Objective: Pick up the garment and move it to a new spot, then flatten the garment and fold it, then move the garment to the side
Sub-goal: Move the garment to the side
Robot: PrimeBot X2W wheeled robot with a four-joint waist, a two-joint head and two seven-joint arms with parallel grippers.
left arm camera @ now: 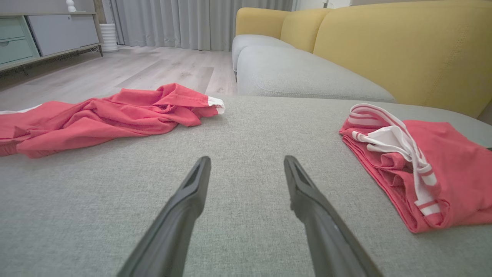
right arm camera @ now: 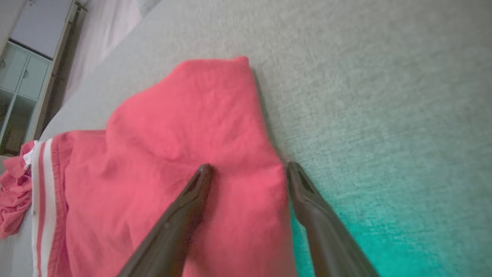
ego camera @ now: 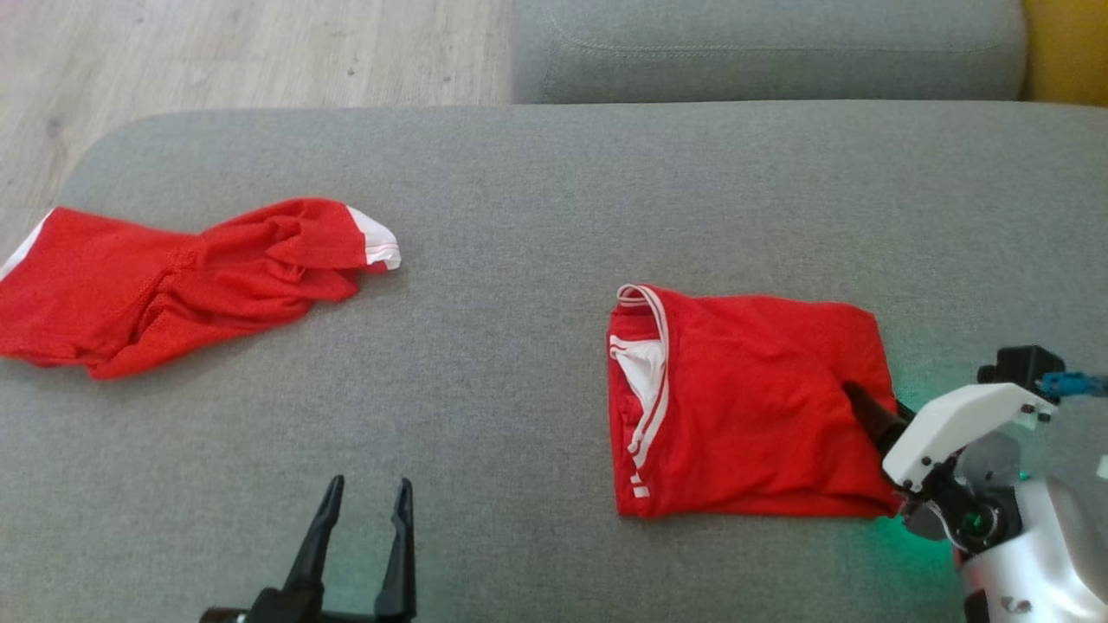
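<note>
On the grey fabric sofa cushion (ego camera: 519, 173), right side, lies the folded red white-striped garment (ego camera: 744, 402), right gripper (right arm camera: 250, 169) spread astride its edge (left gripper (ego camera: 363, 489) spread, idle): likely move-aside step; next, pinch all layers, then drag.

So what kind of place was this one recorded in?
Probably a home living room: a grey fabric sofa seat with yellow upholstered back cushions, a pale wood-plank floor and long grey curtains.
</note>
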